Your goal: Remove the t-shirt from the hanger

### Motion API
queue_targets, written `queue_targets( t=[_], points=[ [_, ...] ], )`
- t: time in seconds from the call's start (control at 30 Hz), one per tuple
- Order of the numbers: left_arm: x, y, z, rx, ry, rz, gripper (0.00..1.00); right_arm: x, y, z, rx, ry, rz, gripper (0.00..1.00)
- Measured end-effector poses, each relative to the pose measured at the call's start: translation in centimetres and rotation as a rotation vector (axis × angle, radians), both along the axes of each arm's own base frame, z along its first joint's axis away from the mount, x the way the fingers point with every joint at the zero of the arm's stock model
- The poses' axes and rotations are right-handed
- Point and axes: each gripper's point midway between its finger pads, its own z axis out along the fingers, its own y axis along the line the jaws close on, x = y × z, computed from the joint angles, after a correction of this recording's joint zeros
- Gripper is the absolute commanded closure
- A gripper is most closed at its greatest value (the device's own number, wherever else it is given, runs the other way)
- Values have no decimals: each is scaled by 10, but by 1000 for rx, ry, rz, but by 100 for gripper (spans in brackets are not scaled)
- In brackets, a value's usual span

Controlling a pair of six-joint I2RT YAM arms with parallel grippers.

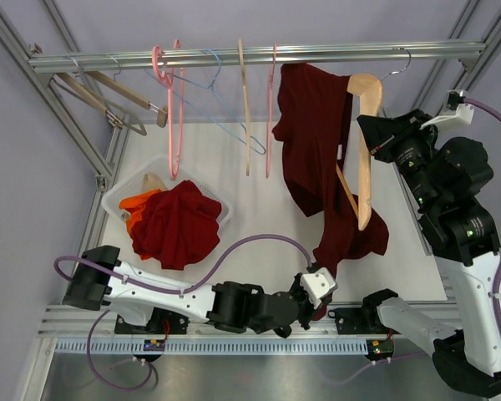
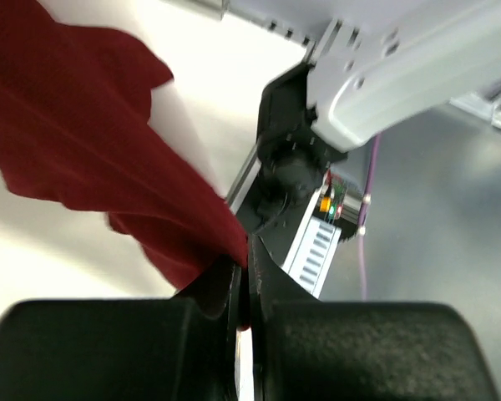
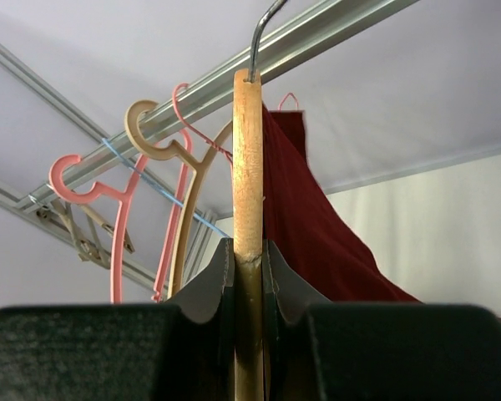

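Note:
A dark red t-shirt [image 1: 317, 142] hangs from a wooden hanger [image 1: 364, 167] hooked on the rail at the upper right. One hanger arm shows bare outside the cloth. My right gripper [image 1: 371, 129] is shut on the hanger just below its hook. In the right wrist view the wooden hanger [image 3: 248, 150] runs up between the jaws of the right gripper [image 3: 249, 251], with the t-shirt [image 3: 309, 225] just behind it. My left gripper [image 1: 324, 294] is low at the near edge, shut on the t-shirt's bottom hem. In the left wrist view the red t-shirt [image 2: 92, 142] is pinched in the left gripper [image 2: 249, 259].
A white basket [image 1: 117, 200] with red and orange clothes sits at the left. Several empty hangers, pink [image 1: 177, 100], blue [image 1: 225, 117] and wooden [image 1: 245, 109], hang on the metal rail [image 1: 234, 57]. The right arm's base [image 2: 384, 75] stands close beside the left gripper.

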Motion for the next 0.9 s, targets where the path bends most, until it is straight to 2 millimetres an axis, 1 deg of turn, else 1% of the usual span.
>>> queue_targets(
  t=[0.03, 0.13, 0.23, 0.3, 0.33, 0.43, 0.47, 0.5, 0.53, 0.6, 0.67, 0.73, 0.77, 0.83, 0.87, 0.9],
  points=[
    [0, 1, -3, 6, 6, 0, 100, -4, -1, 3, 1, -4, 3, 100],
    [-4, 3, -28, 64, 26, -25, 100, -22, -8, 14, -4, -30, -1, 100],
    [-8, -9, -45, 120, 27, -44, 100, -43, -17, 28, -15, -58, -3, 100],
    [-8, -15, -47, 142, 15, -42, 100, -58, -21, 36, -29, -76, 4, 100],
    [-7, -14, -45, 152, 6, -36, 100, -65, -23, 39, -32, -91, 9, 100],
    [-3, 3, -31, 171, -37, -18, 100, -92, -29, 45, -28, -152, 25, 100],
    [0, 11, -21, 172, -62, -9, 100, -101, -32, 44, -27, -170, 27, 100],
    [2, 17, -7, 163, -86, -3, 100, -111, -35, 42, -27, -187, 28, 100],
    [6, 24, 13, 138, -116, 12, 100, -123, -39, 40, -28, -206, 30, 100],
    [17, 36, 59, 54, -174, 42, 100, -151, -48, 43, -24, -258, 31, 100],
    [34, 48, 111, -66, -217, 87, 100, -180, -56, 51, -18, -323, 41, 100],
    [64, 60, 154, -175, -242, 161, 100, -205, -62, 60, -17, -376, 52, 100],
    [86, 66, 173, -222, -256, 218, 100, -214, -65, 65, -18, -396, 53, 100],
    [124, 76, 195, -281, -286, 315, 100, -230, -70, 72, -18, -429, 56, 100],
    [140, 78, 200, -296, -304, 347, 99, -237, -72, 75, -17, -443, 64, 100],
    [152, 78, 203, -302, -320, 369, 85, -244, -73, 76, -16, -452, 78, 100]
  ],
)
